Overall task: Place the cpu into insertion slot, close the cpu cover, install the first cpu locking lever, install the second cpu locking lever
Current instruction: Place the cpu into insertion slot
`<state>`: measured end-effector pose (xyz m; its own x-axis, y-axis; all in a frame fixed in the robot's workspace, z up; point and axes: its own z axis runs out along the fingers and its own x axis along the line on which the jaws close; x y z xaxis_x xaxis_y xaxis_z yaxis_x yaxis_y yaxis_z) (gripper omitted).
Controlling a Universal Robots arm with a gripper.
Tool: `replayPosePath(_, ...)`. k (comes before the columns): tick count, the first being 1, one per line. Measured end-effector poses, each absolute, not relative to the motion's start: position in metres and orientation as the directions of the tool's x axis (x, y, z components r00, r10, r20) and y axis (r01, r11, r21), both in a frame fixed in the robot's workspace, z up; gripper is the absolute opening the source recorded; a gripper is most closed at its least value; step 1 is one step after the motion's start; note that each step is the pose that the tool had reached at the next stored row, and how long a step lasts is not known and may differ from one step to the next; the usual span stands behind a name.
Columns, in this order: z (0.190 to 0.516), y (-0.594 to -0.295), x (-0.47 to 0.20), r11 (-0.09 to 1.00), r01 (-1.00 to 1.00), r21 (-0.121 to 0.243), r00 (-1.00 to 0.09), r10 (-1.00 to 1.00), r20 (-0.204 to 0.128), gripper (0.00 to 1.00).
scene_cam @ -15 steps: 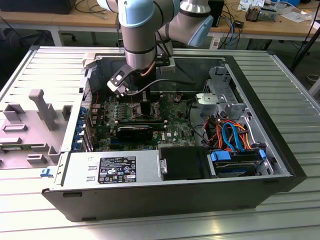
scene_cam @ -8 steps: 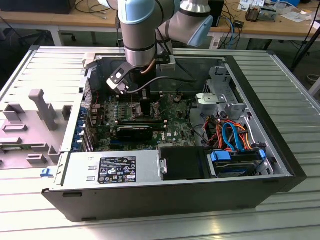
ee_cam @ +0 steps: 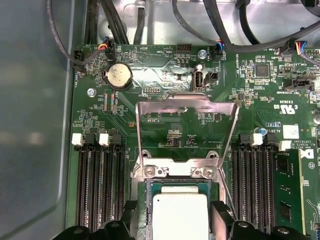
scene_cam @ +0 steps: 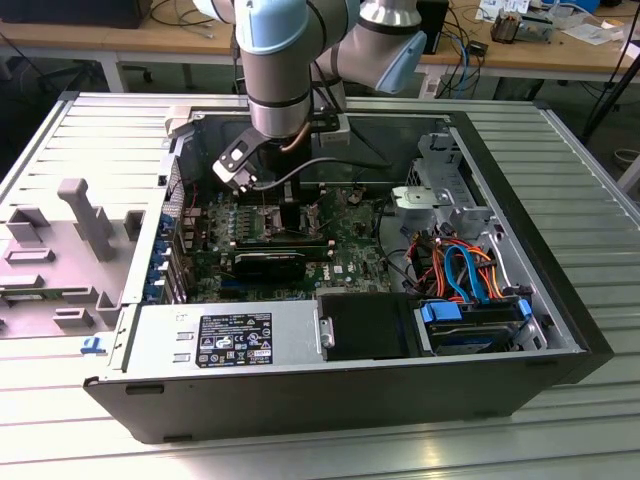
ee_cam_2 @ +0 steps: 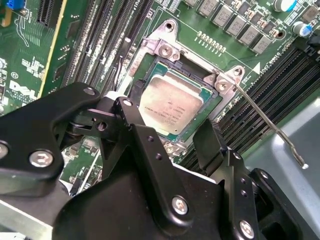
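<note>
cpu (ee_cam_2: 170, 105) lies flat in the insertion slot (ee_cam_2: 150, 67), silvery top up, also in the first wrist view (ee_cam: 180, 215) inside the slot (ee_cam: 148, 200). gripper (ee_cam_2: 167, 122) hangs right over it with its black fingers (ee_cam_2: 135, 130) spread wide, one on each side of the chip. first wrist view shows a gap between each finger and the chip edge, so gripper (ee_cam: 175, 216) is holding nothing.

cpu cover (ee_cam: 187, 101) is swung up and back from the slot, a thin grey frame with a big window and the board showing through it. it is hinged at the screwed bracket just beyond the cpu and is not down on the chip.

locking lever (ee_cam_2: 270, 125) is a thin metal rod, unlatched, running out from the slot corner across the memory slots (ee_cam_2: 107, 40). it shows as a thin rod beside the slot in the first wrist view (ee_cam: 228, 187).

motherboard (ee_cam: 100, 115) is green, with a coin battery (ee_cam: 119, 75) past the cover and memory slots (ee_cam: 100, 175) on both sides of the slot.

in the exterior view the arm reaches down into an open computer case (scene_cam: 300, 400) lying on a ribbed metal table (scene_cam: 560, 440), with the gripper (scene_cam: 290, 212) low over the board. power supply (scene_cam: 220, 335) sits at the near wall, and coloured cables (scene_cam: 460, 270) are toward the exterior view's right.
</note>
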<state>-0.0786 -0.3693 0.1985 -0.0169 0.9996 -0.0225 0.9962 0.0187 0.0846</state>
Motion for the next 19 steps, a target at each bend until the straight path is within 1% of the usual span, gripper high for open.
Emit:
replayPosePath(12,0.197,-0.368,-0.079,0.019,0.996,0.085,-0.017,1.000,-0.022,0.68)
replayPosePath(19,0.212,-0.368,-0.079,0.020,0.996,0.085,-0.018,1.000,-0.025,0.68)
